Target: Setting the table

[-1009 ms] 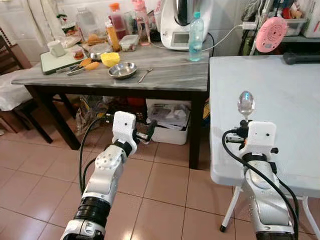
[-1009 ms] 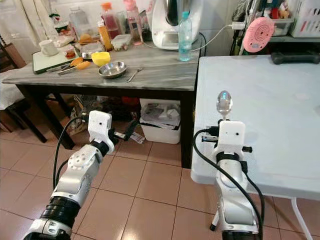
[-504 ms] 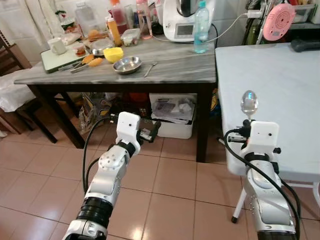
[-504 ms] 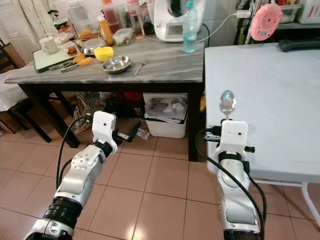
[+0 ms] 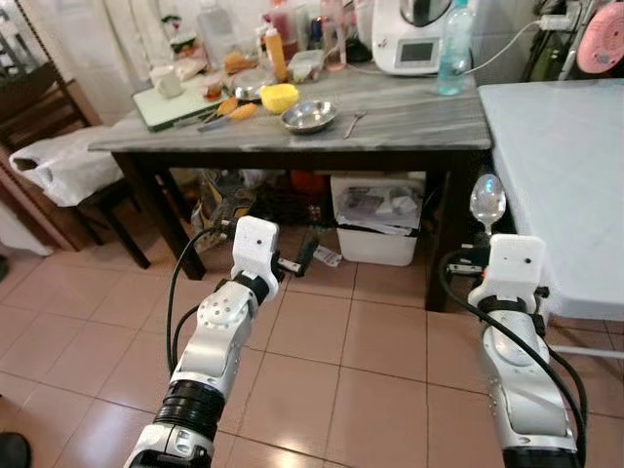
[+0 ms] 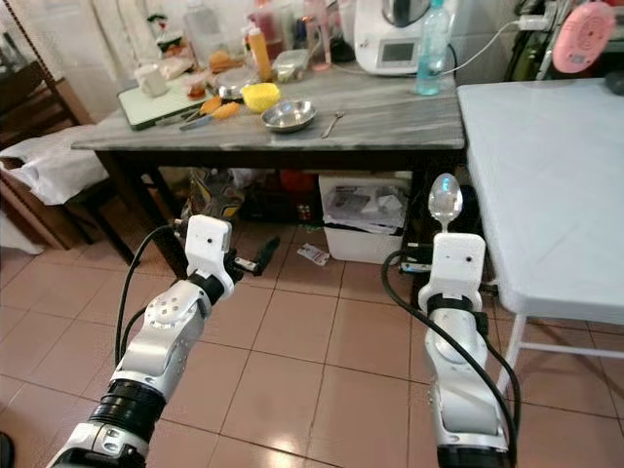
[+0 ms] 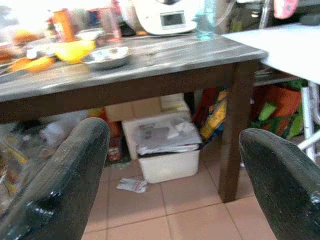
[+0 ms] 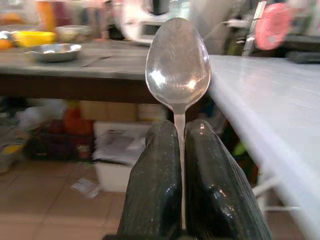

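My right gripper [image 8: 179,127] is shut on the handle of a metal spoon [image 8: 177,65] and holds it upright, bowl upward. It hovers over the floor just off the near left corner of the white table [image 5: 556,166]. My left gripper [image 7: 172,132] is open with nothing between its fingers, held above table height over the tiled floor and facing the dark wooden table [image 5: 390,122]. On that table lie a steel bowl [image 5: 309,116], a small metal utensil [image 5: 354,122] and a yellow bowl [image 5: 279,97].
Bottles, a cutting board and a white kitchen appliance [image 5: 419,34] crowd the back of the dark table. A white bin [image 5: 380,219] and bags sit under it. A dark chair with a white bag [image 5: 58,166] stands at the left. Open tiled floor lies in front.
The whole view has shifted: both tables now sit further right and further away, and more of the chair at the left has come into view. Both arms keep their pose, and the spoon stays gripped.
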Motion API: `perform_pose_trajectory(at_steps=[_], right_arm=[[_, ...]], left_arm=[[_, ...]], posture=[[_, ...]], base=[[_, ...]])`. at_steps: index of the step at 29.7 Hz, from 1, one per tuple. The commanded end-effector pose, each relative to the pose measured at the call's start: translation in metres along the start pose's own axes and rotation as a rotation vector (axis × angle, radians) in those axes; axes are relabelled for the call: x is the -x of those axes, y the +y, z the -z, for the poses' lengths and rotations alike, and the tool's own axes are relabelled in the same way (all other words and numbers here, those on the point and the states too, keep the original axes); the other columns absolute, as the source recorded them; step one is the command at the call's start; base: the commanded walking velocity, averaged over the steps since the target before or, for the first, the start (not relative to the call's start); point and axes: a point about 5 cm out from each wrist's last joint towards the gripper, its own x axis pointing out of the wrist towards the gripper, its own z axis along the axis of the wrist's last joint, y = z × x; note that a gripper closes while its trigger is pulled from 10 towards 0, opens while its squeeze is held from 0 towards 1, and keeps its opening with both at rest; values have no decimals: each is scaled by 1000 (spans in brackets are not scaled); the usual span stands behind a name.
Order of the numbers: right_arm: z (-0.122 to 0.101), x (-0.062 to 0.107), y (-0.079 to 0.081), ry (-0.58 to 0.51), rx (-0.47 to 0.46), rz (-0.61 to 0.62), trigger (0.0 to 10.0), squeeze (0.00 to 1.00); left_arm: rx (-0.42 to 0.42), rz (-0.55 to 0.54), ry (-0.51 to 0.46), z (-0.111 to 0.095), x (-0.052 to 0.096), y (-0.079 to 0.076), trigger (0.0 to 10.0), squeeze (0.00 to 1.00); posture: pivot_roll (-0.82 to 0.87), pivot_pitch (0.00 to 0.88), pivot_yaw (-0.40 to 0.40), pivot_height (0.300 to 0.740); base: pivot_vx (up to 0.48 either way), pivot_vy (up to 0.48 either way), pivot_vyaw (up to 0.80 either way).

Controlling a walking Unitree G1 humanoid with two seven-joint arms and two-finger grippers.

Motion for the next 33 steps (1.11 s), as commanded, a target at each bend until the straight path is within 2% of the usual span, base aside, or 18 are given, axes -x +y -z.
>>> perform_pose_trajectory(at_steps=[1,3,10,16,27,33], right_arm=[[-7,-1,10,-28,-13,-29,10000,0],[-7,-1,10,-28,-13,-29,10000,0],[-3,-1,8,-5,-24,-18,10000,0],[-5,-2,7,-10,-24,-14,10000,0],[-5,-3,8,-11,-25,-20,10000,0],[-5,-3,9,-6,-27,-24,10000,0]], left_arm=[[-15,-22,6,0,3,10,10000,0],[-14,-22,6,0,3,10,10000,0],[22,36,-23,-2,6,4,10000,0],[43,63,-43,-6,4,1,10000,0],[52,93,-50,-7,5,-3,10000,0],[55,107,-47,-6,7,-5,10000,0]], posture=[[-115,0,118,740],[-115,0,119,740],[-111,0,119,740],[-112,0,116,740],[-110,0,113,740],[-109,0,115,740]], base=[[0,476,0],[0,476,0],[0,0,0],[0,0,-494],[367,0,-38],[430,0,-629]])
